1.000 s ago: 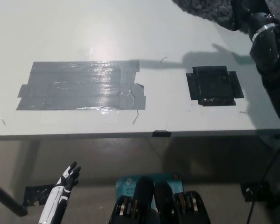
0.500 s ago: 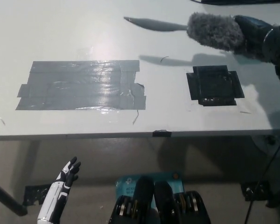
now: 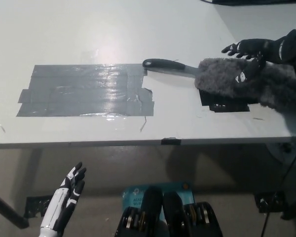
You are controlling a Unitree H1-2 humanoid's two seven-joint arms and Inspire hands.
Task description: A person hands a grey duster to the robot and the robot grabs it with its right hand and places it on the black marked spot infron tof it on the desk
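The grey fluffy duster [image 3: 246,84] lies on the desk, its head covering most of the black marked spot [image 3: 226,105]. Its dark handle [image 3: 168,66] points left along the desk toward the tape patch. My black right hand [image 3: 250,51] is just behind the duster's head with its fingers spread apart, holding nothing; one fingertip reaches down to the fluff. My white left hand [image 3: 66,196] rests low at the lower left, below the desk's front edge, with its fingers apart.
A wide patch of grey tape [image 3: 86,90] covers the left middle of the white desk [image 3: 138,29]. A small black clip [image 3: 170,141] sits on the desk's front edge. A dark object shows at the top right corner.
The duster has come down from the air onto the black spot, handle pointing left. My right hand has let go of it and spread its fingers. The left hand has barely moved.
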